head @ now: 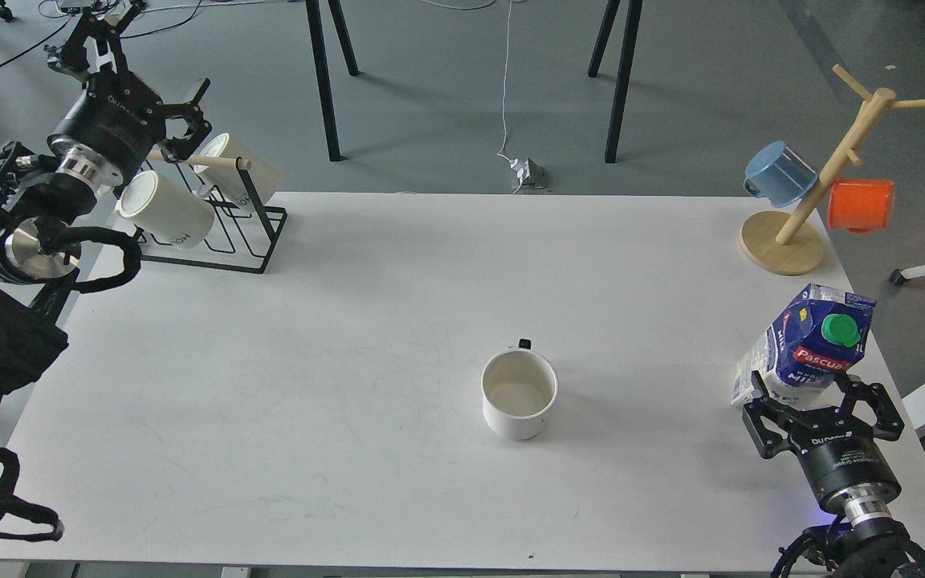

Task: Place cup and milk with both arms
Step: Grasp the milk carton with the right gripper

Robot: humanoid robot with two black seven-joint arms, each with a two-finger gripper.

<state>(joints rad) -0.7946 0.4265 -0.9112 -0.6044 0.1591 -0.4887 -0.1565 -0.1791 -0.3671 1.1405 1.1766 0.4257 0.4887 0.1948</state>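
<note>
Two task items on the desk, one at the right arm's fingers

Head view. Item one: the cup, white, upright, mouth open to the camera, small dark handle turned to the far side. It stands alone on the white desk, right of centre, touching nothing; neither arm is near it, so by the look of things it is either set down already or waiting for pickup.

Item two: the milk, blue-and-white carton with green cap and red label, at the desk's right edge, leaning its top toward the right. The right gripper sits at its base, fingers spread to either side of the carton's lower part. Whether they press on it cannot be told; the lean suggests the carton is being handled, not standing free.

Left gripper: raised at the far-left corner, well apart from both items, fingers open and empty, above the black wire rack holding two cream mugs.

Other stock: wooden mug tree at far right, carrying a blue mug and an orange mug, not involved.
</note>
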